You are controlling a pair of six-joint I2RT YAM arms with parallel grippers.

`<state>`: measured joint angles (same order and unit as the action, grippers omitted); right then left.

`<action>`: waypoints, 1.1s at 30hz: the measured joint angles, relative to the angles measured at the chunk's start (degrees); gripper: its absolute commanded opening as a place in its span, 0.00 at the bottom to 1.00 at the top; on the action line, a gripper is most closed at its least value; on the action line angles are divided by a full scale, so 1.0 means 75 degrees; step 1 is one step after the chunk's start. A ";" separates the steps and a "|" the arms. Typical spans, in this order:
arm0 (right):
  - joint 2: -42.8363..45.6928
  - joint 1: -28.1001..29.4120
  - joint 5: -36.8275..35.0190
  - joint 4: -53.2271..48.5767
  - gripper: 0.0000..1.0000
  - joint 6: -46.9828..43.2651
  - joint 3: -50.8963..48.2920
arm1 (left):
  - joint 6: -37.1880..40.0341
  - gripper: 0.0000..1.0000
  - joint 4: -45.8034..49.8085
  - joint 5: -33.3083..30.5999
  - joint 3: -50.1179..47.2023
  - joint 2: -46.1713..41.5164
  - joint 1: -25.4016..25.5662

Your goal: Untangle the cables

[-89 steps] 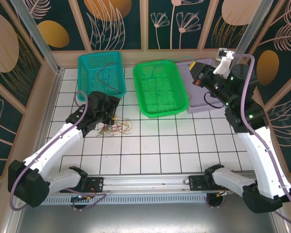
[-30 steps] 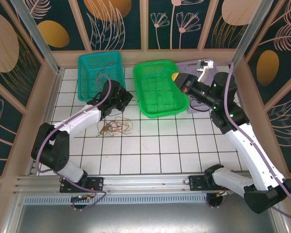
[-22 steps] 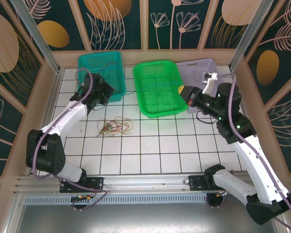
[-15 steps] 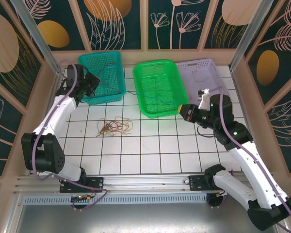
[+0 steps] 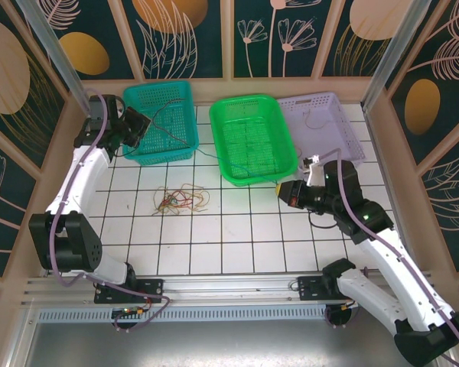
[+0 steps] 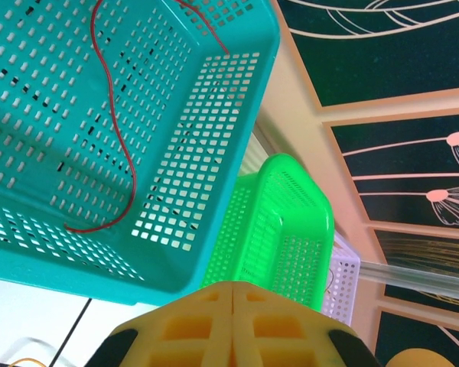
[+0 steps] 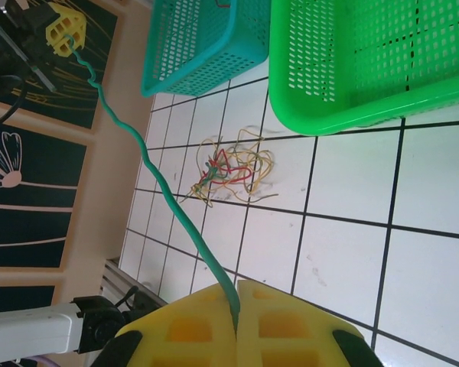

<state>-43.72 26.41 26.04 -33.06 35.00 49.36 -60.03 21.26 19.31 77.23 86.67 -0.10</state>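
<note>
Tiled table (image 5: 237,229) bears three baskets (image 5: 159,84), one cable tangle (image 5: 182,199).

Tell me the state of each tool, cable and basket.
Left tool: shut on thin green cable.
Right tool: shut on that cable's other end.
Teal plastic mesh basket: holds one thin red wire.
Tangled bundle of coloured cables: loose on the tiles.
</note>
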 measured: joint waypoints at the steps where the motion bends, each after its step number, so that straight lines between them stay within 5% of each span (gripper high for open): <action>1: 0.0029 0.0003 0.0041 0.0003 0.00 0.0000 -0.0029 | 0.0000 0.00 0.0000 0.0044 0.0003 0.0003 -0.0009; 12: 0.0067 0.0000 0.0338 0.0169 0.00 0.0038 -0.0163 | -0.0236 0.00 -0.0659 0.0755 -0.0230 0.0029 -0.0143; 22: -0.0376 -0.0318 -0.0495 0.0391 0.00 0.0603 0.1157 | -0.0801 0.55 -0.1880 0.0956 -0.0484 0.0382 0.0539; 33: -0.1539 -0.1425 -0.1326 0.1422 0.00 0.1422 0.3019 | -0.0682 0.61 -0.1818 0.0851 -0.0589 0.0251 0.0790</action>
<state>-55.27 15.73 16.10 -22.39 45.67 72.01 -65.14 7.62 25.69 72.82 88.55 5.82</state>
